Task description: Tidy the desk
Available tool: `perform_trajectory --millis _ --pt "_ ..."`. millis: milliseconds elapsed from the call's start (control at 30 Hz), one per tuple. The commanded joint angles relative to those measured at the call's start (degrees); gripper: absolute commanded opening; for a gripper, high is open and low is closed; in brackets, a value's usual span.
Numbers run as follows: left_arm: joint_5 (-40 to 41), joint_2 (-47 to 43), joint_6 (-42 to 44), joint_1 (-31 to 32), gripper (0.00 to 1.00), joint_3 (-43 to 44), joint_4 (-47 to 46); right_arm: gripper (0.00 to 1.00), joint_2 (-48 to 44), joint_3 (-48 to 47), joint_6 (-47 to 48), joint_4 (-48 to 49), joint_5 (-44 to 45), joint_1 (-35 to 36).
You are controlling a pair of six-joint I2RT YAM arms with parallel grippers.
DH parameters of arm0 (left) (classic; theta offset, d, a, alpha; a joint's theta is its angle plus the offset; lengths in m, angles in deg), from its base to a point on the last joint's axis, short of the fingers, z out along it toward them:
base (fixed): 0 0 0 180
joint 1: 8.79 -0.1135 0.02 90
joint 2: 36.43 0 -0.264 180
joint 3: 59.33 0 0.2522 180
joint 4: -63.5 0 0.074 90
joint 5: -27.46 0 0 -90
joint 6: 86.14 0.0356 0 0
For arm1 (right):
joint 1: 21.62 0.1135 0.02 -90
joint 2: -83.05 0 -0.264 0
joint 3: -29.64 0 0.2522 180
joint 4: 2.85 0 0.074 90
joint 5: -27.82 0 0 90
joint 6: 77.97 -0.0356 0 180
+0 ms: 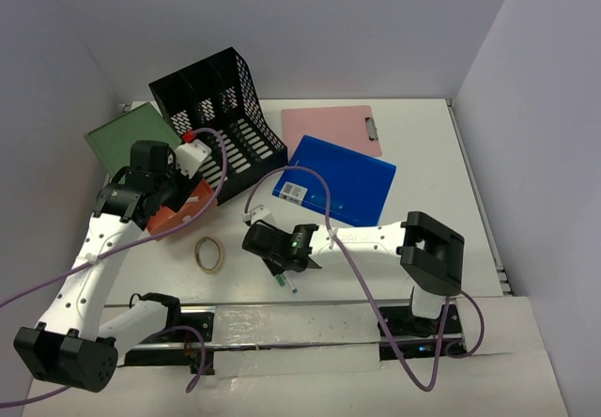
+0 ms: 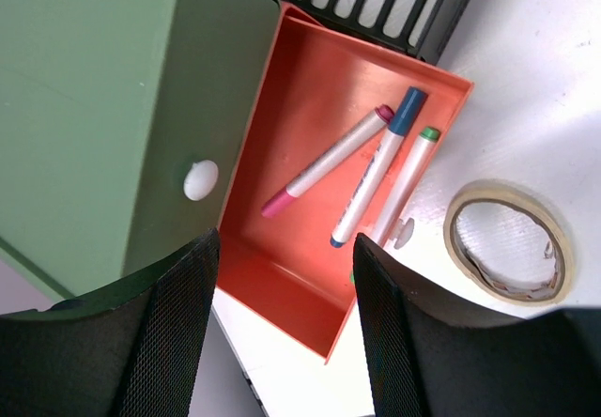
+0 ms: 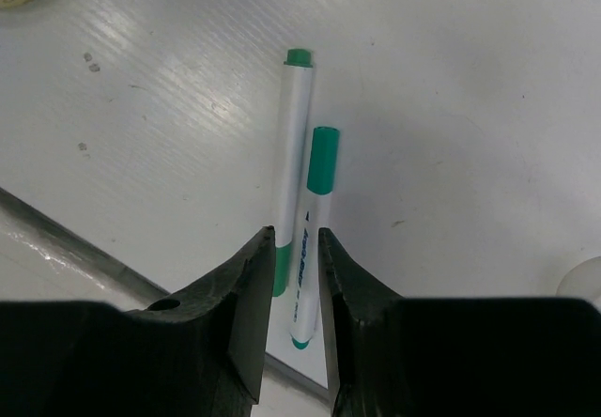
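Note:
On the white desk (image 1: 423, 154) my right gripper (image 3: 296, 239) hangs low near the front edge, astride a green-capped marker (image 3: 315, 210). Its jaws are narrow: the right finger (image 3: 343, 285) lies against the marker, and a thin gap shows on the left. A second green marker (image 3: 293, 126) lies just beside it. My left gripper (image 2: 282, 281) is open and empty above the near corner of an orange drawer (image 2: 319, 88). The drawer holds a pink-tipped marker (image 2: 329, 159), a blue one (image 2: 380, 163) and a green one (image 2: 406, 180). It sits pulled out of a green box (image 2: 94, 107).
A tape roll (image 1: 209, 254) lies between the two grippers. At the back left, a black mesh file rack (image 1: 221, 107) stands to the right of the green box (image 1: 127, 135). A pink clipboard (image 1: 329, 128) and a blue folder (image 1: 343, 177) lie mid-desk. Walls close in on three sides.

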Motion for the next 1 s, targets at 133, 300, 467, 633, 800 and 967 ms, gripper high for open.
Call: perform_trajectory --millis 133,300,467,633,800,967 --pt "-1.6 -1.1 -1.3 -0.1 0.65 -0.4 -0.3 0.31 2.6 0.3 -1.0 -1.6 2.0 -0.2" --pt "-1.9 -1.0 -1.4 -0.1 0.65 -0.6 -0.2 0.3 3.6 0.5 -1.1 -1.6 1.7 -0.2" --pt "-1.9 -1.2 -1.5 -0.1 0.66 -0.5 -0.1 0.3 5.0 0.9 -1.2 -1.6 1.3 -0.2" --pt "-2.2 -1.2 -1.6 -0.1 0.66 -0.3 0.0 0.3 6.0 2.2 -2.1 -1.6 1.2 -1.2" --pt "-2.6 -1.1 -1.9 -0.1 0.66 0.2 0.3 0.3 6.9 3.4 -2.3 -1.8 1.2 -2.6" --pt "-2.6 -1.4 -2.0 -0.1 0.66 0.3 0.2 0.06 6.7 4.9 -2.4 -1.7 1.3 -4.3"
